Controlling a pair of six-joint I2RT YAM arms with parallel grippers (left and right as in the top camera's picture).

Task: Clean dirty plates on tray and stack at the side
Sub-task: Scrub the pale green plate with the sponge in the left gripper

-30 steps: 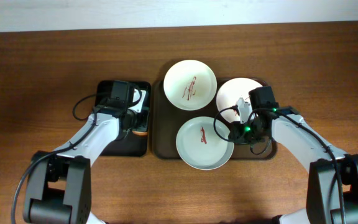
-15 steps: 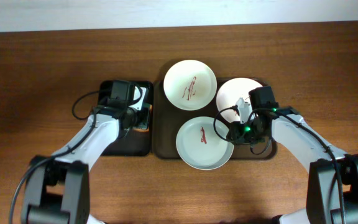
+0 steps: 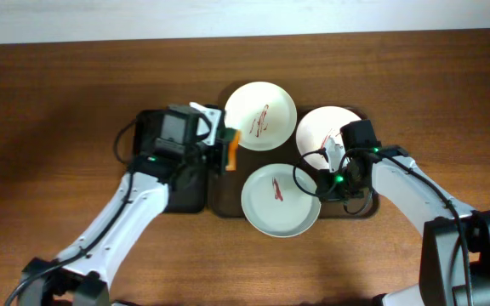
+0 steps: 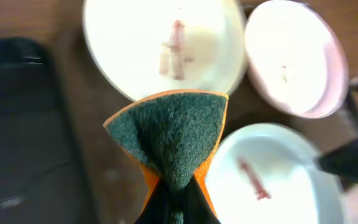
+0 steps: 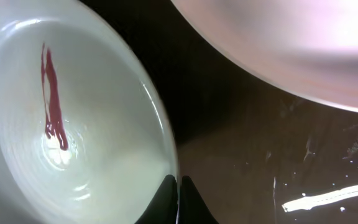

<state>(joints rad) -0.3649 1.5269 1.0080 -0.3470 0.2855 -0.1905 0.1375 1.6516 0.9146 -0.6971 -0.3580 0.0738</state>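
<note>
Three plates lie on the dark brown tray (image 3: 228, 204). The far plate (image 3: 260, 116) has a red-brown smear, the pale pink plate (image 3: 321, 127) sits at the right, and the pale green plate (image 3: 277, 200) with a red smear is nearest. My left gripper (image 3: 228, 151) is shut on an orange sponge with a green scouring face (image 4: 173, 134), held above the tray between the far and near plates. My right gripper (image 3: 320, 183) is shut on the right rim of the pale green plate (image 5: 73, 124).
A narrower black tray (image 3: 177, 191) lies left of the brown tray, under my left arm. Bare wood-grain tabletop (image 3: 58, 102) surrounds both trays. A pale wall edge runs along the far side.
My left gripper has lifted off the black tray with the sponge and moved right, over the brown tray's left part. The right gripper has stayed on the green plate's rim.
</note>
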